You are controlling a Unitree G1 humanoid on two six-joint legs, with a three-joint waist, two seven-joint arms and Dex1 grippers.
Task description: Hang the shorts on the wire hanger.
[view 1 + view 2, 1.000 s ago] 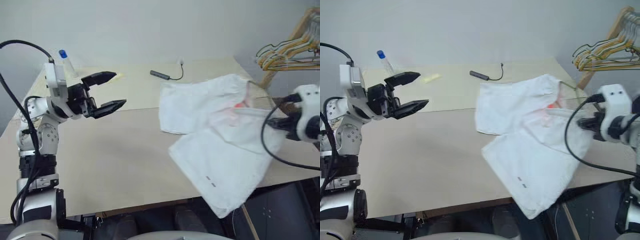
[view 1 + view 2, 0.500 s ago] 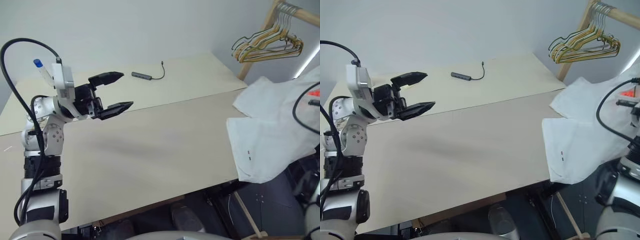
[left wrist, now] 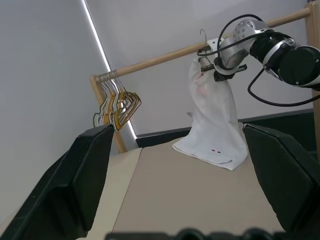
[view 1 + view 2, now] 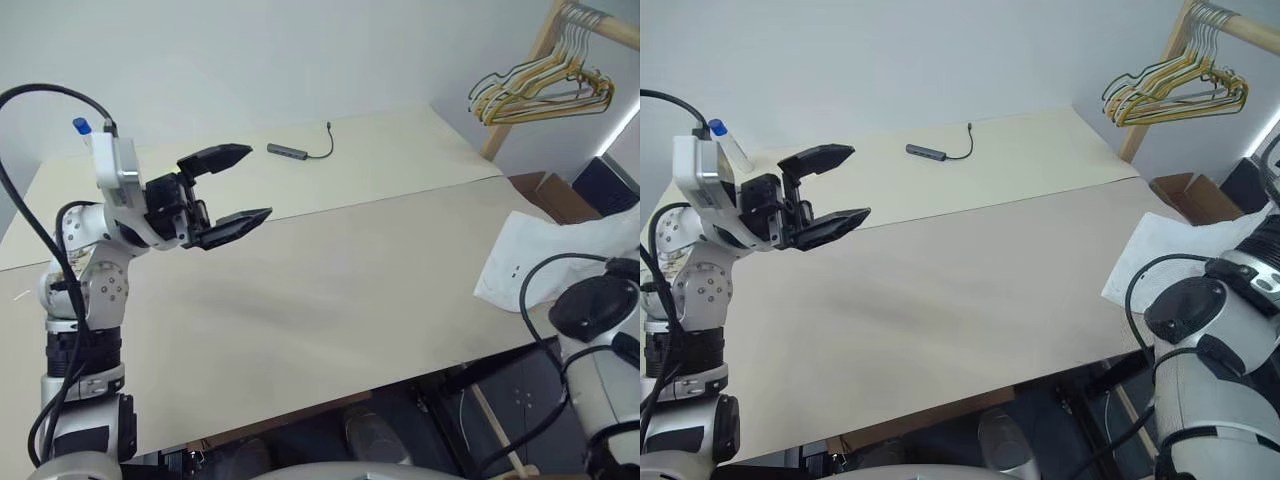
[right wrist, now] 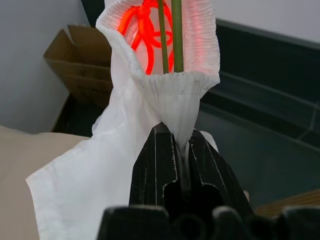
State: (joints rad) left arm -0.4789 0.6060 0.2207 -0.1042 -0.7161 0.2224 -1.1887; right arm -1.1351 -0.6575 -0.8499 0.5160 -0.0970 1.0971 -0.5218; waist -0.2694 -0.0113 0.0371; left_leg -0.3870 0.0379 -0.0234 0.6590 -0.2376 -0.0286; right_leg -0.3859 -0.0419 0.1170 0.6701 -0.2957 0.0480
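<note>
**Shorts hanging from the right claw by the rail**

Your right gripper [image 5: 182, 145] is pinching the gathered elastic waistband of the large white cloth shorts [image 3: 212, 125], its fingers closed tight on the fabric. The shorts are drooping in a long fold off the table's far corner, showing tiny dark marks near the hem. The thin olive-grey wire hanger [image 5: 170, 35] is standing inside the waistband opening. Your left gripper [image 4: 232, 186] is hovering wide open and empty above the beige table [image 4: 330, 290].
</note>
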